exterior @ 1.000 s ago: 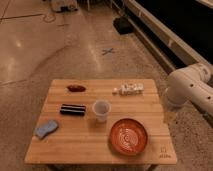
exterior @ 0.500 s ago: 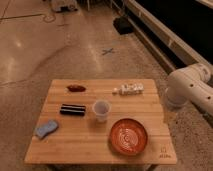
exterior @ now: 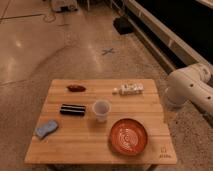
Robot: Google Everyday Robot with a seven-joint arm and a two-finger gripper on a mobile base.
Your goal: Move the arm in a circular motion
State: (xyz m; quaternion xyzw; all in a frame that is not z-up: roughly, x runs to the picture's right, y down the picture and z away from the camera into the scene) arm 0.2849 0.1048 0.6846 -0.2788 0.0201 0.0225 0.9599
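A low wooden table [exterior: 100, 147] stands on a polished, speckled floor [exterior: 45, 50] that catches pale glare from the lights. A small blue cross mark [exterior: 107, 51] sits on the floor beyond the table, and further back a dark bulky object [exterior: 122, 25] rests near the base of a long pale ledge [exterior: 160, 37] running along the right, with darkness above it.

My arm [exterior: 190, 87] comes in from the right edge, just beside the table's right side – thick white tube segments and a rounded joint, none of it over the tabletop. I cannot tell whether my gripper is released or clenched.

On the table, a translucent cup [exterior: 101, 110] stands upright near the middle; I cannot tell whether it holds anything. Near it, toward the front right, lies an orange-red plate [exterior: 129, 136] – its ringed face fully showing. A dark bar-shaped packet [exterior: 72, 109] lies left of the cup, a blue cloth [exterior: 46, 128] at the front left, a reddish-brown item [exterior: 76, 88] at the back left, and a small white packet [exterior: 128, 89] at the back right
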